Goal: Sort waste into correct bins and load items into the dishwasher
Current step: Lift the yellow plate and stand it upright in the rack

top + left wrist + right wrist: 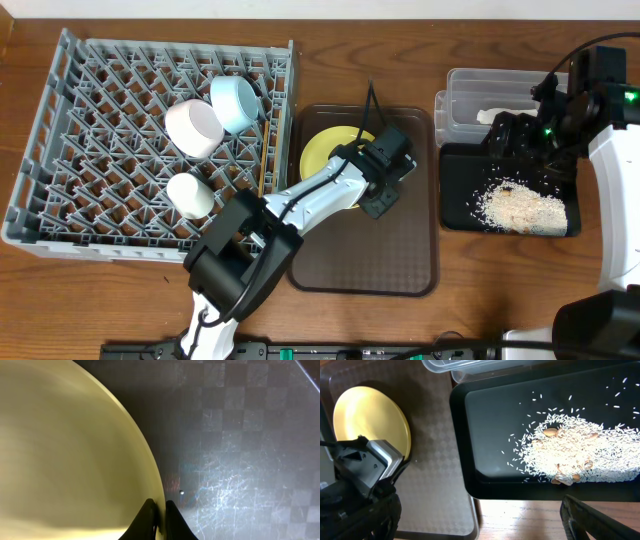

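The yellow plate (322,150) lies on the brown serving tray (400,260). My left gripper (383,180) is shut on the plate's right rim; in the left wrist view its fingers (161,512) pinch the edge of the plate (65,450). The grey dish rack (60,200) holds a white bowl (195,127), a light blue bowl (235,102) and a small white cup (190,195). Thin wooden chopsticks (263,160) lie by its right edge. My right gripper (512,140) is open and empty (485,520) above the black tray (455,190) of rice scraps (522,210).
The clear tub (470,85) behind the black tray holds a white napkin (495,115). The right wrist view shows the plate (370,420), the black tray (485,435) with rice (580,455) and bare wooden table below it. The left arm stretches across the brown tray.
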Action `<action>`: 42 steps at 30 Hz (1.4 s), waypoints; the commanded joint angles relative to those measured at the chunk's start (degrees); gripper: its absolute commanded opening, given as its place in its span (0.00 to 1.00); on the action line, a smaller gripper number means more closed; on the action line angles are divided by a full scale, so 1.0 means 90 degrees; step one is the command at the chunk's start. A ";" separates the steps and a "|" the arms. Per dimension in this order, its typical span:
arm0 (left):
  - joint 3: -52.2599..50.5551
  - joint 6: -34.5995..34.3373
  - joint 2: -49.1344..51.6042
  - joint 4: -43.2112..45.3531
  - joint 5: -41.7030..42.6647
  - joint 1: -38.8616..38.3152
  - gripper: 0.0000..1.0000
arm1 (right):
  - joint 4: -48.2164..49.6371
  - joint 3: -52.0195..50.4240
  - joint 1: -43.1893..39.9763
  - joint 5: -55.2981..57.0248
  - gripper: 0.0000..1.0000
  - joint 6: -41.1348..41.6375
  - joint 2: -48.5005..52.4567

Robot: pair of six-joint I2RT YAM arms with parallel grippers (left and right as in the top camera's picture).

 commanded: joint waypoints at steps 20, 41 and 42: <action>-0.0073 -0.0651 -0.3512 0.0182 0.0095 0.0578 0.08 | -0.0012 0.0066 -0.0046 0.0012 0.99 -0.0100 -0.0153; -0.0075 -0.2841 -0.3305 0.0678 0.4337 0.4097 0.08 | -0.0063 0.0066 -0.0046 0.0010 0.99 -0.0095 -0.0153; -0.0075 -0.2858 -0.3247 0.0687 0.4478 0.4177 0.08 | -0.0073 0.0066 -0.0046 0.0010 0.99 -0.0097 -0.0153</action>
